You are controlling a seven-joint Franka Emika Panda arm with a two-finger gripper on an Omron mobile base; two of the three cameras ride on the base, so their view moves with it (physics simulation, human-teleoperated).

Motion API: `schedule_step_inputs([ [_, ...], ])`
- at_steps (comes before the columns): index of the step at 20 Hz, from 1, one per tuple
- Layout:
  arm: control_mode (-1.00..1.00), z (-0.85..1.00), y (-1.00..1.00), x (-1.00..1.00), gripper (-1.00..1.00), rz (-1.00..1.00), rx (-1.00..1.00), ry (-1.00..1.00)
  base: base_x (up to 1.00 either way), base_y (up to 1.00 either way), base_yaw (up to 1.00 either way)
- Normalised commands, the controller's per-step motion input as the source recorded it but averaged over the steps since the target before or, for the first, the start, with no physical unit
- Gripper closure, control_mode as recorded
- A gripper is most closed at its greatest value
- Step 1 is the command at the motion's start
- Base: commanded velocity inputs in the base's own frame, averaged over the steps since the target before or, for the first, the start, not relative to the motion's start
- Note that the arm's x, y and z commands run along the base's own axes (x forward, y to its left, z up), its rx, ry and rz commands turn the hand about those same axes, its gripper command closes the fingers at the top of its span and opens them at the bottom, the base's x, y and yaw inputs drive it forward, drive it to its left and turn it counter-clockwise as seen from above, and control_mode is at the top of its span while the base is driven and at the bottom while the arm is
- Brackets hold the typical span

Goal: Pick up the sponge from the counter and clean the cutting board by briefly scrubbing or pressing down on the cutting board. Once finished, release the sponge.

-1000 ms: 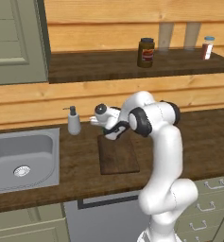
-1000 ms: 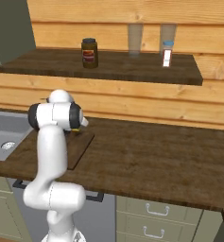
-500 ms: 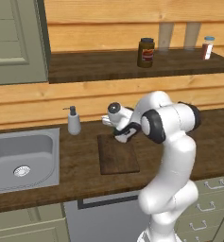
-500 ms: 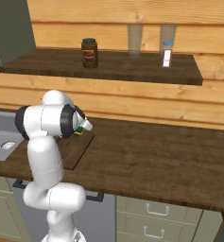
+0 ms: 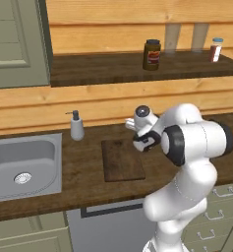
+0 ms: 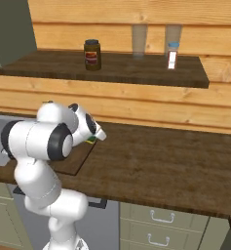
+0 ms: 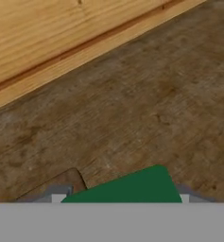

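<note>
The sponge (image 7: 127,186) fills the bottom of the hand view with its dark green top, and its yellow side (image 6: 91,140) peeks out beside my hand in the right base view. It is in my gripper just off the back right corner of the cutting board (image 5: 122,161), whose rounded corner (image 7: 49,191) sits beside it. My gripper (image 7: 120,197) is closed on the sponge. One grey fingertip (image 7: 56,197) shows at each end of the sponge.
A soap dispenser (image 5: 77,126) stands left of the board, beside the steel sink (image 5: 19,162). The wooden wall (image 7: 61,28) rises close behind the sponge. The shelf above carries a jar (image 5: 153,54), two glasses and a shaker (image 5: 216,49).
My hand has swung to the right along the back edge of the cutting board and carried the sponge along. The board stayed where it was.
</note>
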Motion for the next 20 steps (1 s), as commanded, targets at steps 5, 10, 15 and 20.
schedule_step_inputs([
  [5,-1.00,0.18,-0.62,-0.41,1.00,-0.04,0.05,0.00,0.00,0.00,0.00],
  [10,-1.00,0.07,-0.56,-0.65,1.00,-0.03,0.04,0.01,0.00,0.00,0.00],
  [15,-1.00,-0.06,-0.24,-0.70,1.00,0.00,0.00,0.00,0.00,0.00,0.00],
  [20,-1.00,-0.06,0.00,-0.02,-1.00,0.00,0.00,0.00,0.00,0.00,0.00],
])
